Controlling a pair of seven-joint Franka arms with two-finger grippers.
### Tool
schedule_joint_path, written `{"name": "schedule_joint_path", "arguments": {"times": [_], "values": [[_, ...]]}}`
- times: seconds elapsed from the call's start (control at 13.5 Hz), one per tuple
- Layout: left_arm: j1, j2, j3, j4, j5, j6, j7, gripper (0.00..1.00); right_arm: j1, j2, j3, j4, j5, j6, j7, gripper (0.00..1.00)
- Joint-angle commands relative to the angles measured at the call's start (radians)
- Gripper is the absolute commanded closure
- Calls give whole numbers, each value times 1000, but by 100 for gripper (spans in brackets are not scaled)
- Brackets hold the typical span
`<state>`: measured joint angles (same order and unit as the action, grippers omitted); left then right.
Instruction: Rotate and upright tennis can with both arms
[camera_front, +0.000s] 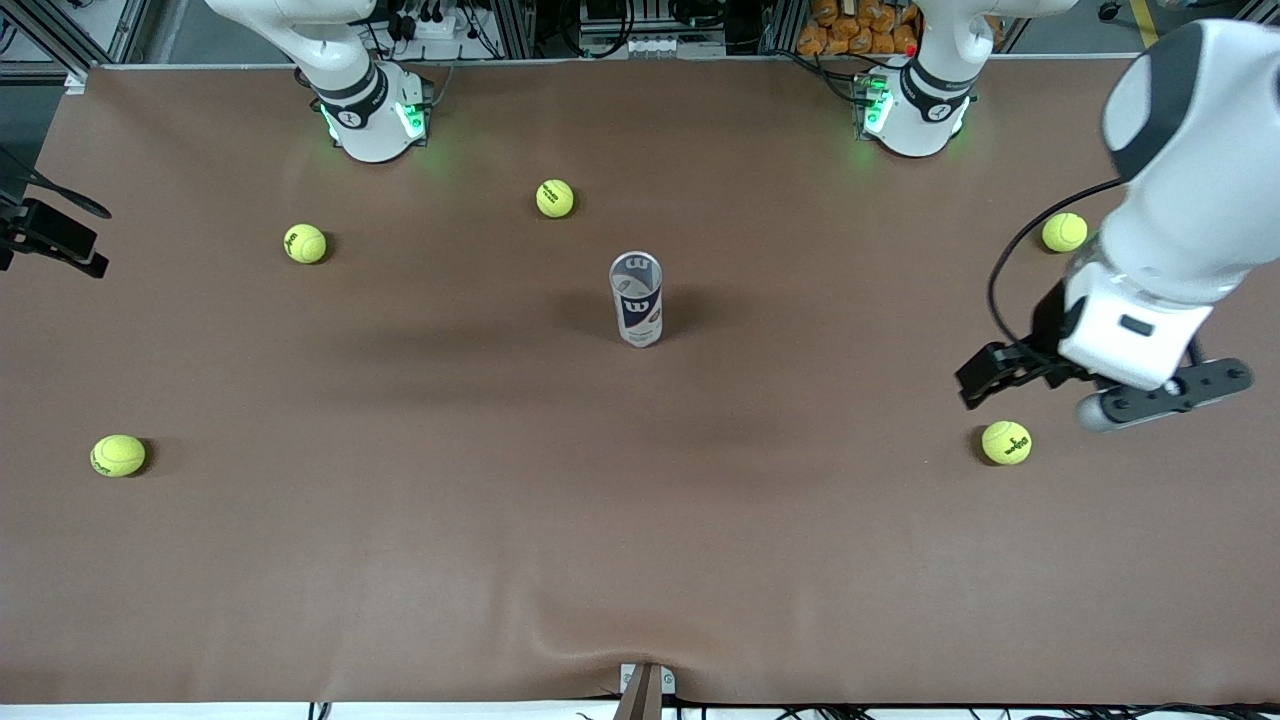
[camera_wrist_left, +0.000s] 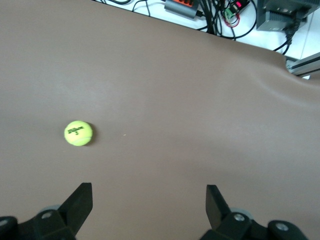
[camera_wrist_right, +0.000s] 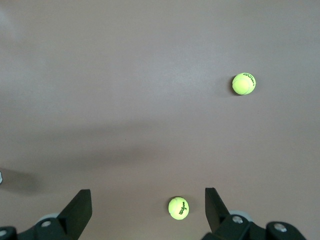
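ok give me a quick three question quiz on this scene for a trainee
1. True or false: the tennis can is lying on its side.
2. How many tennis balls are on the table in the front view?
3. Pick one. The left gripper and the right gripper are: A) both open and holding nothing; B) both shut on the can; C) each holding a ball.

Key
1. False: it stands upright in the middle of the table.
2. Five.
3. A.
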<state>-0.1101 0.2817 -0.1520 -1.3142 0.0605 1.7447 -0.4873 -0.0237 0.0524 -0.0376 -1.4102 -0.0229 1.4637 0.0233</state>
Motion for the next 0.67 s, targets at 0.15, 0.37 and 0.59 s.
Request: {"name": "schedule_joint_path", "arguments": {"times": [0.15,0.37,0.59], "values": [[66,-154,49,-157,-103,-24,154,0,4,-5,-1,-1,-12,-3,3,0],[64,-274,97,-261,-119,-28,263,0,4,-3,-1,-1,-12,-2,3,0],[66,-415,104,-424,-114,-31,292,0,4,-3,-1,-1,-12,-2,3,0]]}}
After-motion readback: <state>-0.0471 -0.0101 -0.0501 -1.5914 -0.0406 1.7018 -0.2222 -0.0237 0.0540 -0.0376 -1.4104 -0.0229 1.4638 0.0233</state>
